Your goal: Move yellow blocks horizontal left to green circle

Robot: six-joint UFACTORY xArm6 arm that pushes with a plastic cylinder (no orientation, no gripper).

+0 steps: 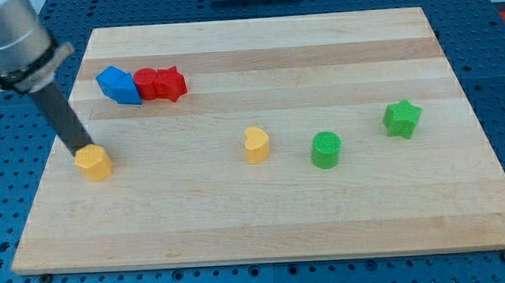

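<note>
Touching the yellow hexagon block's [94, 162] upper-left edge, my tip [80, 152] is sitting near the tabletop's [265, 226] left edge; the yellow heart block [256, 145] is lying just left of the green circle [326, 149]. No fingers are fitted, so their state cannot be told.

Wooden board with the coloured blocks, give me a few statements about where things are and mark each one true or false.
1. My tip is at the upper left edge of the yellow hexagon block. True.
2. The yellow heart block lies to the view's left of the green circle block. True.
3. The green star block touches the green circle block. False: they stand apart, the star further to the view's right.
4. The blue block sits alone near the view's bottom. False: it is near the view's top left, beside the two red blocks.
5. The two yellow blocks touch each other. False: they are far apart.
</note>
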